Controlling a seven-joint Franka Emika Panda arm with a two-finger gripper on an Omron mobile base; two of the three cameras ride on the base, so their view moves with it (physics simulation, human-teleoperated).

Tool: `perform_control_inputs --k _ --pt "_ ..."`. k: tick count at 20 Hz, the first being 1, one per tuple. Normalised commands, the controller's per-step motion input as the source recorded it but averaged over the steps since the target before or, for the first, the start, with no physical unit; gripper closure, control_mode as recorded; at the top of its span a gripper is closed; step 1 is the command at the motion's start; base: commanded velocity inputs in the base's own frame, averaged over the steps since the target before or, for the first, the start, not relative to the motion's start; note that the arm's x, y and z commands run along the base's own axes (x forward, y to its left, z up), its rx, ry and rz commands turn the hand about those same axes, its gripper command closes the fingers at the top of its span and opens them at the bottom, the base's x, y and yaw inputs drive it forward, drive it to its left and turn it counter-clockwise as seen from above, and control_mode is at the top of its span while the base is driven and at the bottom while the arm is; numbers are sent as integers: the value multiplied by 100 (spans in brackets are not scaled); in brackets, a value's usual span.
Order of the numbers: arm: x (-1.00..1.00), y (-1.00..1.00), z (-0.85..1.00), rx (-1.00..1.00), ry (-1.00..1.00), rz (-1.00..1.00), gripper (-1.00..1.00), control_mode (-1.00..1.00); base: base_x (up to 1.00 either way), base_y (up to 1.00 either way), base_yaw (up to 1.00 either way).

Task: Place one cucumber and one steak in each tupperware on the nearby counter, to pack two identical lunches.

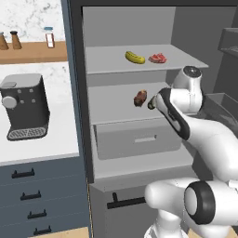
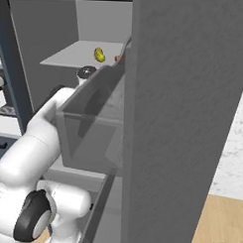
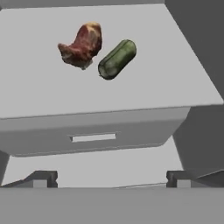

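You will find no legible text, label, brand, number or sign here. The coffee machine (image 1: pixel 24 106) carries blank buttons, and the white bottle (image 1: pixel 49 37) on the wooden shelf (image 1: pixel 32 52) shows a label too blurred to read.

middle shelf (image 3: pixel 39 94): steak (image 3: pixel 82 45) left, cucumber (image 3: pixel 117 59) just right (about mid-depth) | drawer (image 3: pixel 94 136) below front edge
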Motion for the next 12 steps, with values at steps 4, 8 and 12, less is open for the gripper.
perform_control_inputs --k 4,8,12 --pt "43 35 -10 -2 -2 -19 -100 -100 0 0 0" --pt "6 2 -9 0 -2 -19 -100 -100 0 0 0" --pt "0 -2 -9 0 0 -6 -100 -100 0 0 0"
